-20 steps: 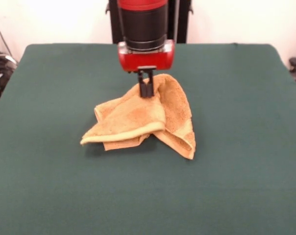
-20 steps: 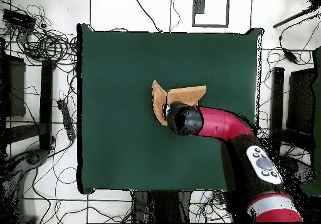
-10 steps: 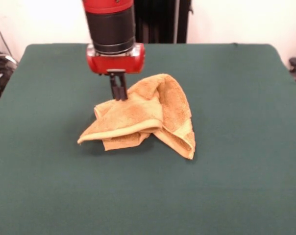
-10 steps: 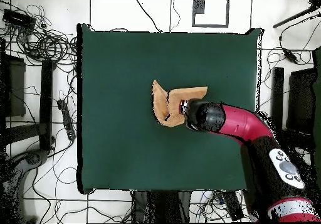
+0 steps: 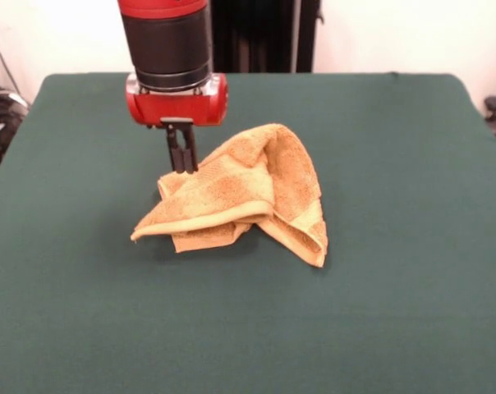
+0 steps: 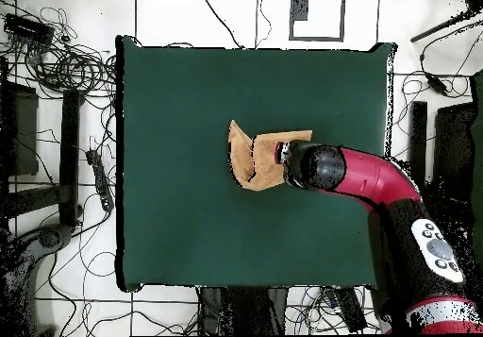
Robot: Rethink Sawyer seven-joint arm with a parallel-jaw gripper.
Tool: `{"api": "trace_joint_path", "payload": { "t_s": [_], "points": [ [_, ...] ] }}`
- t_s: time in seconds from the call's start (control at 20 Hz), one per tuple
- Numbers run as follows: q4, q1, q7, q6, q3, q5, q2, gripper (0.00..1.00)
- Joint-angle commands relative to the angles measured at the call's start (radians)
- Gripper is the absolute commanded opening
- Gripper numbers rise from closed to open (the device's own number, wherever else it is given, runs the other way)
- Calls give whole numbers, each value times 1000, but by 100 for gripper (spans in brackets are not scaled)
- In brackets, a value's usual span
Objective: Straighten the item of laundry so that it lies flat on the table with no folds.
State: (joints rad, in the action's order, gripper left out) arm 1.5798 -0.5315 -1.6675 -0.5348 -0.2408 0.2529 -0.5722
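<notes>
The item of laundry (image 5: 248,193), a mustard-yellow terry towel, lies crumpled in a peaked heap near the middle of the table (image 5: 396,312), with folded layers and a border band along its near edge. My gripper (image 5: 181,167) hangs at the heap's far left corner, its two dark fingers pressed together with nothing visibly between them. Whether the tips touch the cloth cannot be made out. From overhead, the towel (image 6: 253,156) shows as a folded wedge on the table (image 6: 179,97), and the arm's round head (image 6: 316,166) covers the towel's right end and the gripper.
Green cloth stretches wide on every side of the towel. Cables and stands (image 6: 57,59) lie on the floor beyond the table's edges in the overhead view. The red arm (image 6: 377,187) reaches in over the table's lower right.
The gripper has travelled from the towel's peak to its far left corner in the front view. The towel has kept nearly the same crumpled shape and place.
</notes>
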Motion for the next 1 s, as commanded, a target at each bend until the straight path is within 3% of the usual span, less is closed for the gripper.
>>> {"api": "trace_joint_path", "payload": {
  "t_s": [0.05,0.55,0.75,1.0],
  "points": [
    [-40,50,20,-112,-43,34,43,0],
    [-30,47,37,-100,-31,67,24,0],
    [-6,82,-45,-32,-25,46,13,0],
    [-29,111,-75,-98,-12,16,22,0]
  ]
}}
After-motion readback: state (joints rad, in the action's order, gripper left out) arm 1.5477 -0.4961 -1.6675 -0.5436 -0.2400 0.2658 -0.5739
